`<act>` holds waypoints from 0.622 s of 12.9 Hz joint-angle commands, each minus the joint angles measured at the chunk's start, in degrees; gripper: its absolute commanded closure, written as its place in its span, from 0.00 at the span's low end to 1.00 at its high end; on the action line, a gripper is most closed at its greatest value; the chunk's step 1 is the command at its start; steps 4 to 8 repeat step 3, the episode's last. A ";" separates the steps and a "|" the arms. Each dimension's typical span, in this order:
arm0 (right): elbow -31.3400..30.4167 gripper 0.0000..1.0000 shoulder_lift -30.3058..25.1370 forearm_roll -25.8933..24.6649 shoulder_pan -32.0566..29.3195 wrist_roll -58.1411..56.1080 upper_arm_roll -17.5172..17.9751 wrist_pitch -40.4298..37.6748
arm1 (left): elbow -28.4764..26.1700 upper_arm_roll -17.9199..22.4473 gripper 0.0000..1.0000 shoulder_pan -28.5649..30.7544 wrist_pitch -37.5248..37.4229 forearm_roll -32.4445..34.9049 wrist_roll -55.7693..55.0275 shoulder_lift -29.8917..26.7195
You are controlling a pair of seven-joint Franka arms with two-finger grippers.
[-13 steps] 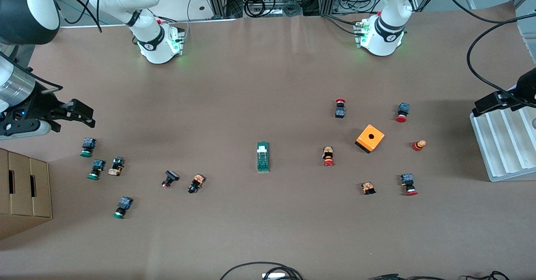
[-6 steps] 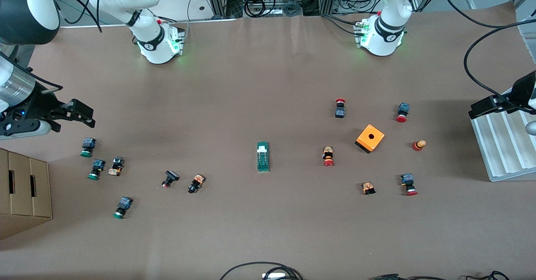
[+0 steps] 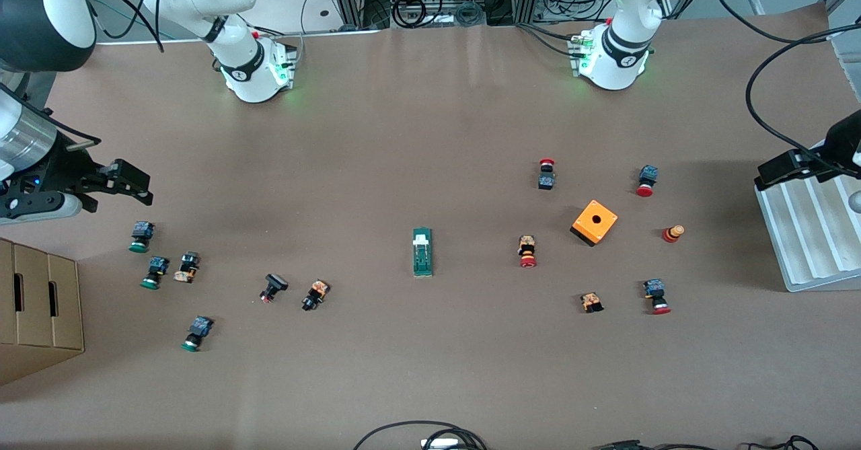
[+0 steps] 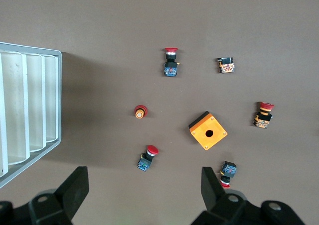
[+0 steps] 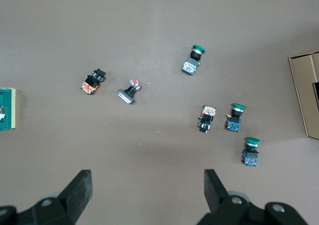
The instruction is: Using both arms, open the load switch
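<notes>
Load switch lies mid-table, untouched; right wrist view catches only its cut-off end. Right gripper spread wide, empty, above the green-capped buttons. Left gripper also wide open, empty; front view crops it at the tray.

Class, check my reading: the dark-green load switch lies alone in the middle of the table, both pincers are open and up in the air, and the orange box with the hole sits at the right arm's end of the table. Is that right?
One detail is wrong. The orange box sits toward the left arm's end of the table, as the front view shows. The rest holds: the load switch lies alone mid-table, and the left pincer and right pincer are open in the air.
</notes>
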 commanded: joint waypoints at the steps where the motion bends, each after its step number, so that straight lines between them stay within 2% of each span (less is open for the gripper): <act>1: -0.18 0.00 -0.20 -1.08 0.21 -0.42 -0.30 0.66 | 0.53 -0.73 0.00 -0.77 -1.87 -0.70 0.49 -0.19; 3: -0.18 0.00 -0.11 -1.08 0.21 -0.42 -0.30 0.83 | 0.87 -2.49 0.00 -1.21 -1.08 0.18 0.13 0.07; 8: -0.18 0.00 -0.11 -1.08 0.21 -0.42 -0.30 0.83 | 0.87 -2.49 0.00 -1.21 -1.08 0.18 0.13 0.07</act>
